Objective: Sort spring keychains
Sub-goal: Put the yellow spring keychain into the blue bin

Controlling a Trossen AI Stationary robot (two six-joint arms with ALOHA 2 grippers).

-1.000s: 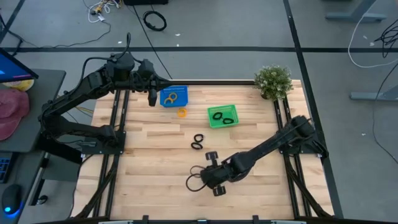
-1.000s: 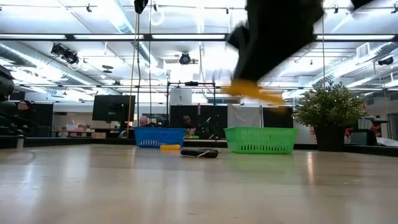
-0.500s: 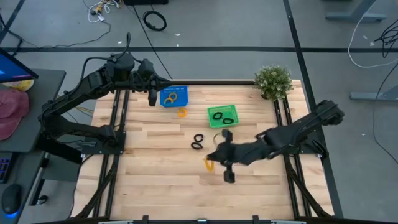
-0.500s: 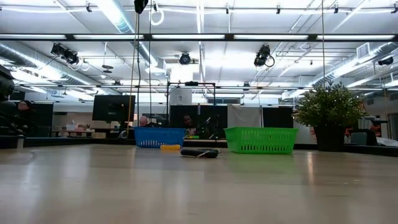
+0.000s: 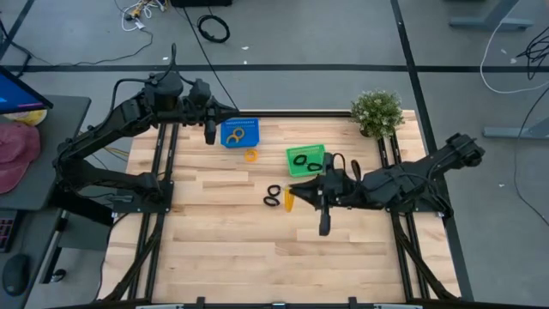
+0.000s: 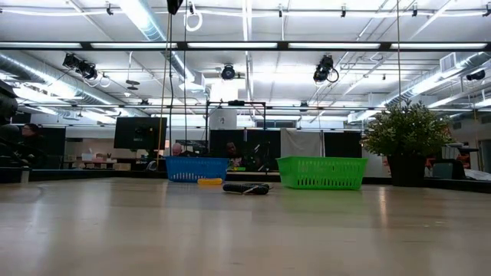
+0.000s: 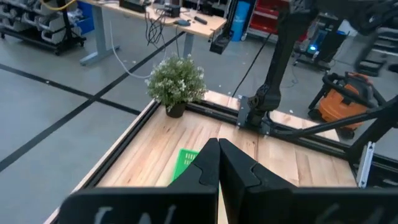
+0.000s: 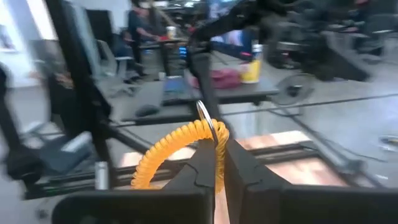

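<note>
The right gripper (image 5: 290,199) is pinched on an orange spring keychain (image 8: 180,148); in the right wrist view the coil and its metal ring sit between the two fingertips, which are nearly pressed together. From above, this gripper hangs over the middle of the table (image 5: 214,249), just beside the black keychains (image 5: 273,195) lying on the wood and not far from the green basket (image 5: 306,160). The left gripper (image 7: 217,155) waits at the far left corner, close to the blue basket (image 5: 239,133), with its fingers pressed together and nothing between them.

I judge that the step in hand is the carrying of one orange keychain to its basket. The blue basket already holds two orange ones (image 5: 238,133), so the next move probably calls for travelling over the loose keychains to the blue basket and letting go only when the coil is above its opening.

Counted from above: four orange keychains, one held, two in the blue basket, and one on the wood (image 5: 250,155) just beside that basket. There are two black ones on the table, touching each other, and apparently two more black ones (image 5: 307,161) in the green basket. There are two baskets and one potted plant (image 5: 377,112) at the far right corner.
</note>
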